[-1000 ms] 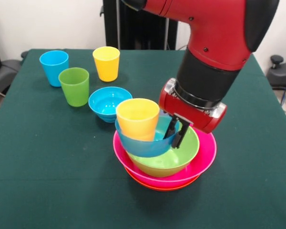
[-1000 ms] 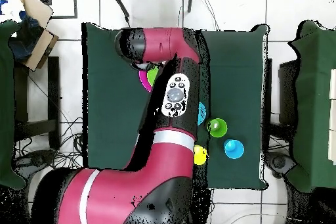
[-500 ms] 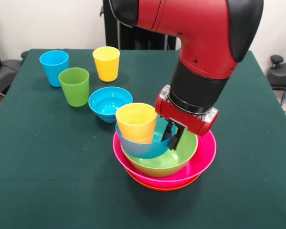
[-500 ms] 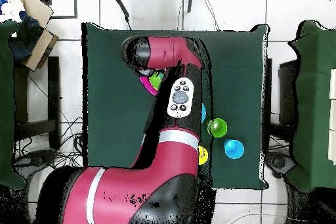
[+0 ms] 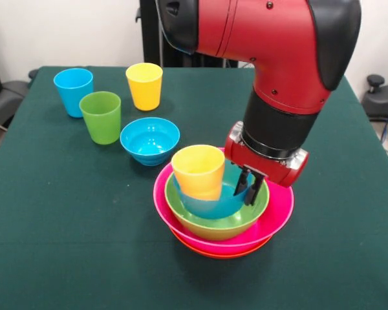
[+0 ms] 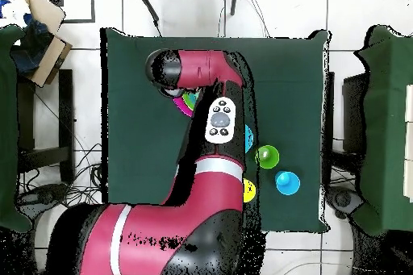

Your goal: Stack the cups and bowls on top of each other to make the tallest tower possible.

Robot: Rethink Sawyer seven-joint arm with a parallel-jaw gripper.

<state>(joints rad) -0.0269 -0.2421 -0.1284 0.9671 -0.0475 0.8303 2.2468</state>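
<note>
Blue bowl (image 5: 213,201), carrying the yellow-orange cup (image 5: 198,171), sits nested in the lime bowl (image 5: 216,219); the tool (image 5: 251,187) pinches its rim. Risk: a sideways release could topple the leaning cup.

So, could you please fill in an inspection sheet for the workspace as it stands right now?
Surface: dark green table, flat, no spills seen.
Job's things: orange bowl under pink bowl and lime green bowl; blue bowl inside, holding the yellow-orange cup. Loose: second blue bowl, light blue cup, green cup, yellow cup, all upright.
Clutter: nothing seen on the table.
Grippers: gripper, fingers at the nested blue bowl's rim, gripping it.
Cables: wires on the tiled floor.
Surroundings: cardboard box beside the table; chair base.
</note>
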